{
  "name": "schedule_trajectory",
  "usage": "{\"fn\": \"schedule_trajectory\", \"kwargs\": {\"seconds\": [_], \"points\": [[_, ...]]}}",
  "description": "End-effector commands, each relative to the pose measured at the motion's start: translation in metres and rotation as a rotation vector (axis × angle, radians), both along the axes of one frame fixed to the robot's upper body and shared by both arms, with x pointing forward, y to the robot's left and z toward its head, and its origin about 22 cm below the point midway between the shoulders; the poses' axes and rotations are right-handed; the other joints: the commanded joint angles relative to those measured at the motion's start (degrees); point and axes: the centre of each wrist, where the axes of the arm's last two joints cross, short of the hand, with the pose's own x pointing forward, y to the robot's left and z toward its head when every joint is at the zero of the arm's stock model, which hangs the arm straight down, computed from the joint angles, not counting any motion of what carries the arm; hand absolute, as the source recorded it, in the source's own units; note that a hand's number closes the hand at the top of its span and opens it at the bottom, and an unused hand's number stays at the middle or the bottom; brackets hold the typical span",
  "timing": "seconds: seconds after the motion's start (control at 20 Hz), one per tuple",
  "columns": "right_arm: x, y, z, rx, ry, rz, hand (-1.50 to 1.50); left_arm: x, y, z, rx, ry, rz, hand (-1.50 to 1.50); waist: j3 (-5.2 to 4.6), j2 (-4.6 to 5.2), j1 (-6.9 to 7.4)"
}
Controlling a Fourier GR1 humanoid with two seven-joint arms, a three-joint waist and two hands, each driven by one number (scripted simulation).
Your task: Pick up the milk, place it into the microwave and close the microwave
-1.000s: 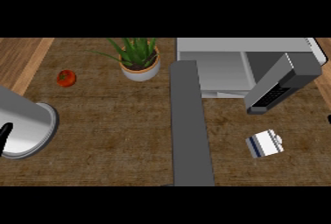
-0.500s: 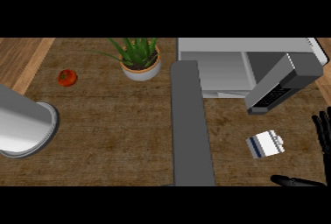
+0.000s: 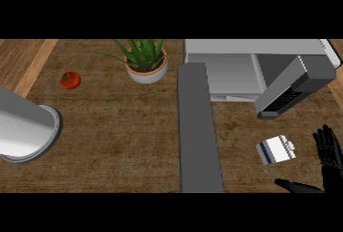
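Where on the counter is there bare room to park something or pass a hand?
Widest bare patch: between the tomato, plant pot, grey cylinder and the central grey bar. Right of the bar it is crowded: the milk carton stands in front of the open microwave, with the right hand beside it.

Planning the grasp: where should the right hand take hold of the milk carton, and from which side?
Probably around its flat side walls, coming from the right: the milk carton stands upright on the counter, and the right hand is open just beside it.
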Motion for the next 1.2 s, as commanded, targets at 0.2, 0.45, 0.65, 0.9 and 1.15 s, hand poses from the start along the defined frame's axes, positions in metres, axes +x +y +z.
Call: {"fn": "schedule_trajectory", "kwargs": {"seconds": [0.2, 0.45, 0.65, 0.9, 1.15], "points": [[0.008, 0.001, -0.062, -0.034, 0.074, 0.018, -1.5, -0.01, 0.0, 0.007, -0.028, -0.057, -0.032, -1.5, 0.01, 0.05, 0.15], [0.007, -0.014, -0.083, -0.111, 0.084, 0.016, -1.5, -0.029, -0.011, 0.015, -0.02, -0.069, -0.036, -1.5, 0.04, 0.02, 0.47], [0.008, -0.032, -0.099, -0.08, 0.069, 0.007, -1.5, -0.021, 0.003, 0.002, -0.038, -0.066, -0.05, -1.5, 0.1, 0.18, 0.52], [0.029, -0.038, -0.098, -0.057, 0.061, 0.018, -1.5, -0.027, 0.012, 0.006, -0.031, -0.063, -0.057, -1.5, 0.14, 0.26, 0.86], [0.035, -0.019, -0.107, 0.013, 0.031, 0.064, -1.5, -0.033, 0.006, 0.013, -0.039, -0.028, -0.056, -1.5, 0.1, 0.18, 0.44]]}}
